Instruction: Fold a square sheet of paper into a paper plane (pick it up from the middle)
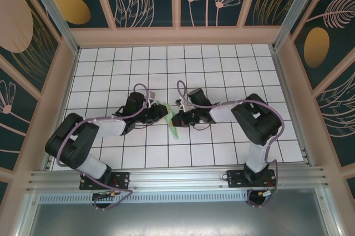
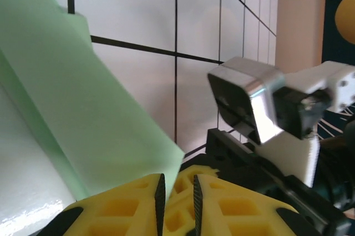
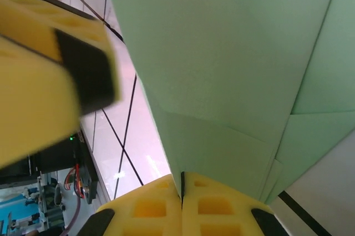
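Note:
The sheet of paper (image 1: 172, 128) is pale green and folded into a narrow, layered shape, held up off the tiles between the two arms at mid-table. My right gripper (image 3: 182, 183) is shut on its lower folded edge, and the paper (image 3: 233, 53) fans out above the pads with creases showing. My left gripper (image 2: 177, 191) faces it from the left with a narrow gap between its pads. A corner of the paper (image 2: 83, 108) reaches down beside the left pad without being pinched. One left finger (image 3: 33, 81) stands close to the paper's edge.
The white grid-tiled table (image 1: 222, 70) is ringed by wooden walls (image 1: 177, 36). The right wrist's camera housing (image 2: 249, 103) sits right in front of my left gripper. Both arms (image 1: 249, 117) crowd the table's centre, their cables looping above them.

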